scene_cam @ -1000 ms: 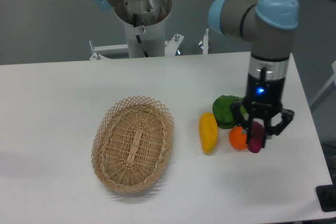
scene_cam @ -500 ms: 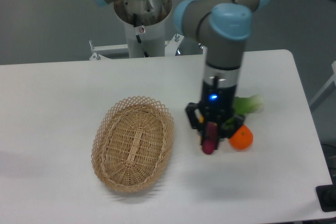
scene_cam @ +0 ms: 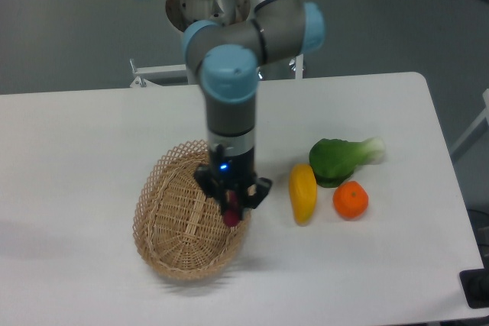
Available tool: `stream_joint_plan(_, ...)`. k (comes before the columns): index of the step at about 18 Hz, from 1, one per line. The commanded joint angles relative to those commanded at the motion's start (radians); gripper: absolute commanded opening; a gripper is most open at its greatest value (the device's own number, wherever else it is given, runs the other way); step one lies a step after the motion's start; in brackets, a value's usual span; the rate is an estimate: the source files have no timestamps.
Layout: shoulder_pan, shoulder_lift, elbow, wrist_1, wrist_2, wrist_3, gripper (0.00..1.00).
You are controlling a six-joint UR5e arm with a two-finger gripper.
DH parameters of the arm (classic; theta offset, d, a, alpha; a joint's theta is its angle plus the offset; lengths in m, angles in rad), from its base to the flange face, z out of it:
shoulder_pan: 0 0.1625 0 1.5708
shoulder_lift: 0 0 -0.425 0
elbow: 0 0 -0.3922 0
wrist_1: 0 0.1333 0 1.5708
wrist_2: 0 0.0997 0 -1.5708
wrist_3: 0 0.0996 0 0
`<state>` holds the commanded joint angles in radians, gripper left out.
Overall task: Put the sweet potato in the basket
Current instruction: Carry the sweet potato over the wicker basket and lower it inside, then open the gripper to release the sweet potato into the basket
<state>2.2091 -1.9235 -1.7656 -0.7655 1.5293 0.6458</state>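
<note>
The gripper (scene_cam: 231,205) points down at a slant over the right side of the oval tan wicker basket (scene_cam: 172,223). It is shut on the magenta-purple sweet potato (scene_cam: 231,211), which is held between the fingers, still well above the basket's inside. Most of the sweet potato is hidden by the fingers.
A yellow oblong vegetable (scene_cam: 302,193), a round orange fruit (scene_cam: 351,199) and a green leafy vegetable (scene_cam: 340,159) lie on the white table (scene_cam: 76,150) to the right of the basket. The arm's base column (scene_cam: 208,28) stands at the table's back edge.
The gripper has carried the sweet potato leftwards from beside the orange fruit, across the yellow vegetable, to above the basket's right side. The other items have not moved.
</note>
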Motion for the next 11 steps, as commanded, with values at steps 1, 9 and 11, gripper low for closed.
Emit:
stream_joint_plan(1, -0.015, -0.021, 0.000, 0.000, 0.020, 0.002, 0.32)
stream_joint_plan(9, -0.109, -0.098, 0.000, 0.008, 0.107, 0.011, 0.34)
stream_joint_plan(11, -0.111, -0.100, -0.003, 0.006, 0.107, 0.012, 0.40)
